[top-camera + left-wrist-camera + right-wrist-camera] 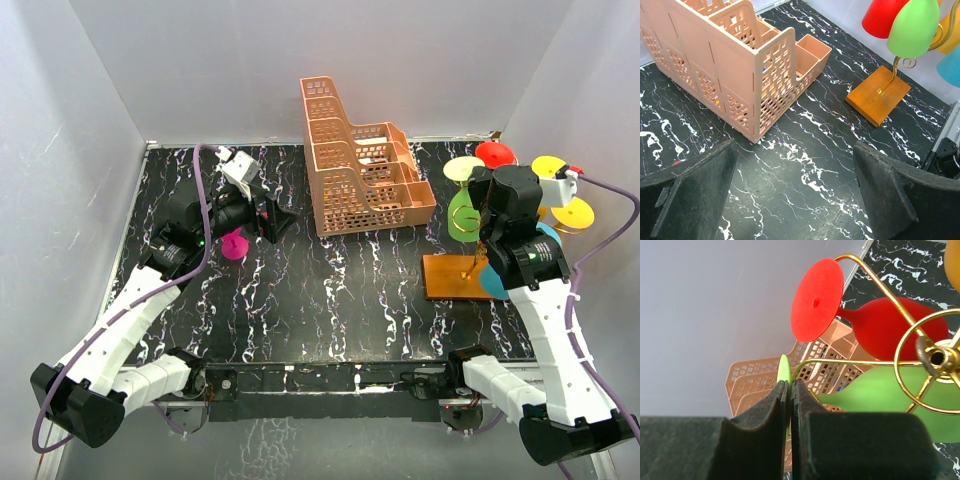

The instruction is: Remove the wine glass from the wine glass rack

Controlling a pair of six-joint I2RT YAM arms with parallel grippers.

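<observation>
The wine glass rack stands at the right on its orange-brown base (452,276), with a gold wire stem and hook arms. Several coloured plastic wine glasses hang on it upside down, among them red (495,153), yellow (548,166) and green (461,216). My right gripper (485,220) is at the rack, shut on the thin foot disc (784,371) of the green glass; its bowl (880,392) hangs under a gold arm. My left gripper (270,222) is open and empty over the table at the left, beside a pink glass (234,245) standing on the table.
A peach-orange lattice basket (360,165) stands at the back centre, between the arms. The left wrist view shows the basket (740,65), the rack base (878,94) and the green glass (913,27). White walls close in the back and both sides.
</observation>
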